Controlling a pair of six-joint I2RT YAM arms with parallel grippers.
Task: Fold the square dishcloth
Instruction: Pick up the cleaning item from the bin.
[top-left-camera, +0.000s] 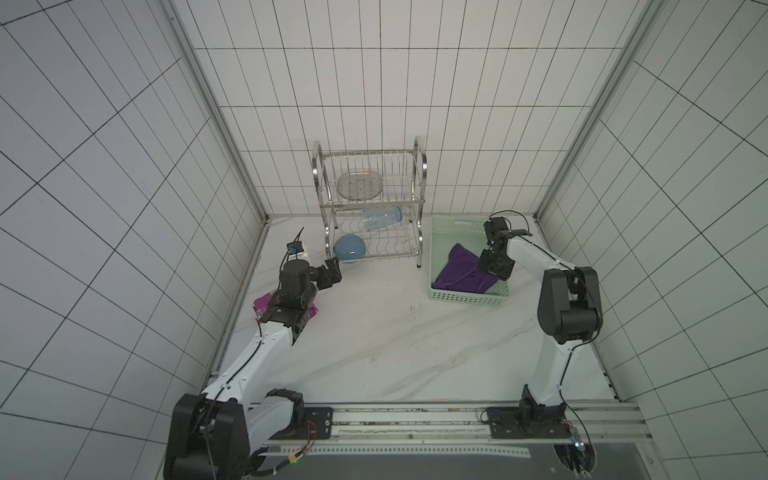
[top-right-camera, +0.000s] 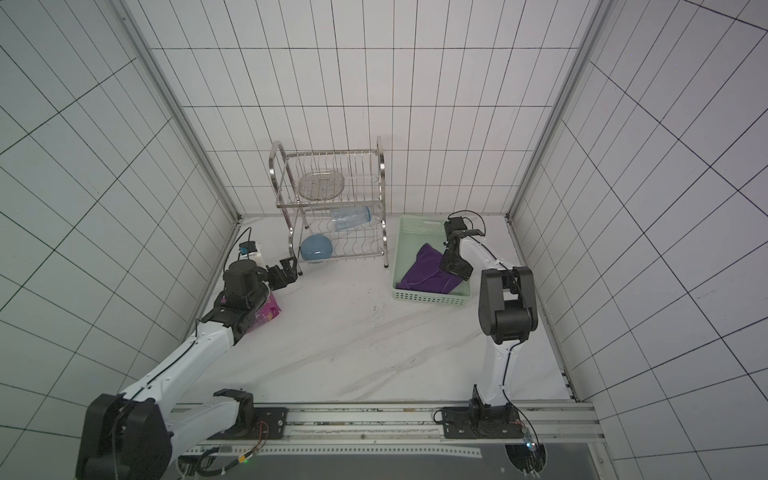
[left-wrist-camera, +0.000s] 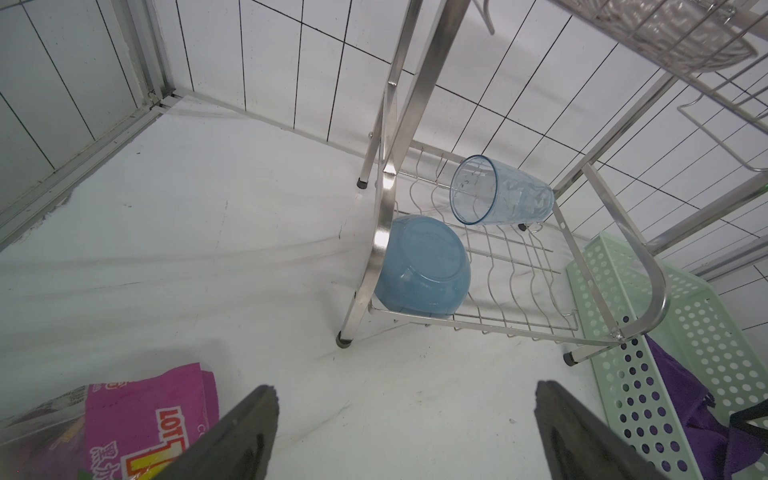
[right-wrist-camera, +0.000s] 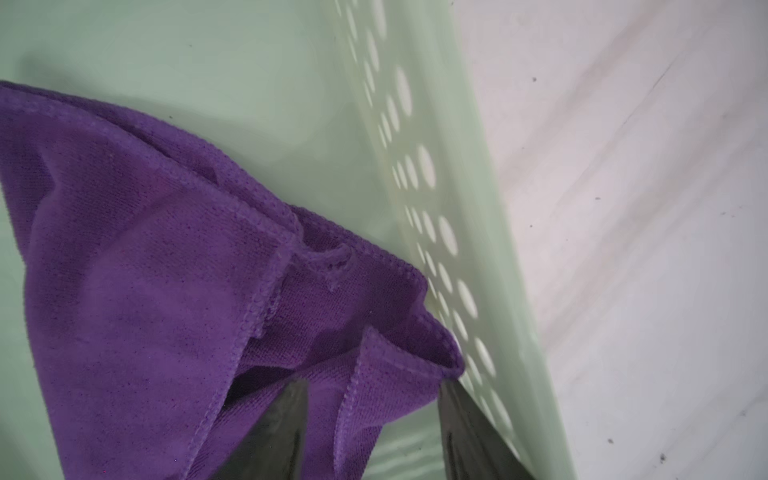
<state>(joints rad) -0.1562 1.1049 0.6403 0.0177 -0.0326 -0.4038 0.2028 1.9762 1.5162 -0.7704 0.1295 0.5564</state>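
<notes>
The square dishcloth (top-left-camera: 461, 270) is lying crumpled inside the green basket (top-left-camera: 467, 297), bunching toward the wall nearest the right arm, its hems doubling over one another. The right claw (right-wrist-camera: 370, 395) is reaching down into the basket and straddling one raised fold. Its jaws are standing apart, with bare basket floor showing beside one finger, so it is released and not yet pinching anything. The left claw (left-wrist-camera: 405, 388) is hanging wide open and empty over the counter (top-left-camera: 374, 332), between the pink snack packet (left-wrist-camera: 145, 415) and the dish rack (top-left-camera: 370, 199), well apart from the cloth.

The pickup seems to be the step in hand, and the risk is sitting in that pile: closing here is likely catching several layers rather than one corner, so the cloth may be coming out as a bundle that resists spreading flat. One finger is also working just beside the perforated wall — snagging it could be dragging the basket along.
</notes>
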